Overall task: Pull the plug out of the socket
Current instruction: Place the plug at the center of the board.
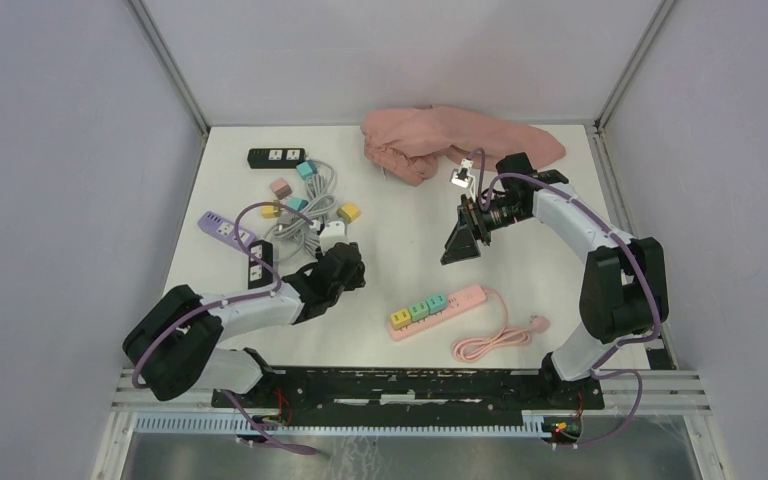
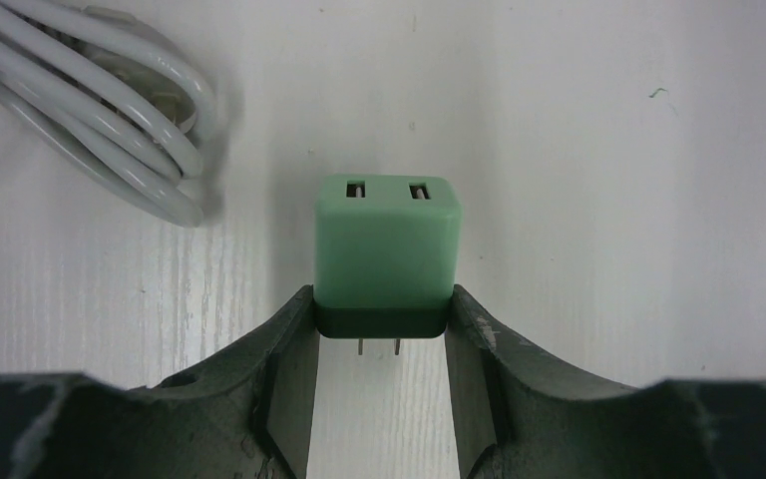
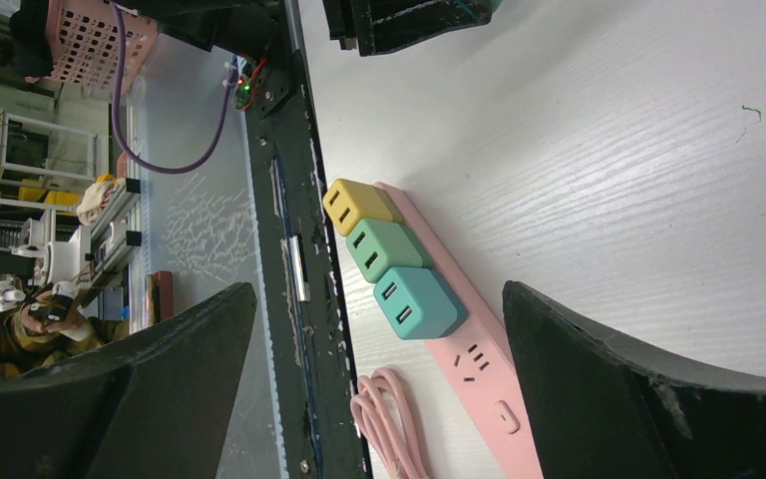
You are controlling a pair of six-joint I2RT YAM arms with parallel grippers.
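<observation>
**Tool state.** The left gripper is partly closed on the green plug and pinches its dark base between both fingers. The plug body projects forward of the fingertips. The two prongs point back between the fingers, bare and clear of any socket.

**Step in hand (judged).** Set the freed plug down.
1. Lower until the plug meets the table.
2. Keep to the side away from the white cable, which lies forward and to the left of the fingers.
3. Open both fingers evenly, then withdraw straight back, so the prongs do not catch.

**Second tool.** The right gripper is spread wide and holds nothing. The pink power strip, with three seated plugs, lies beyond its fingers.
</observation>
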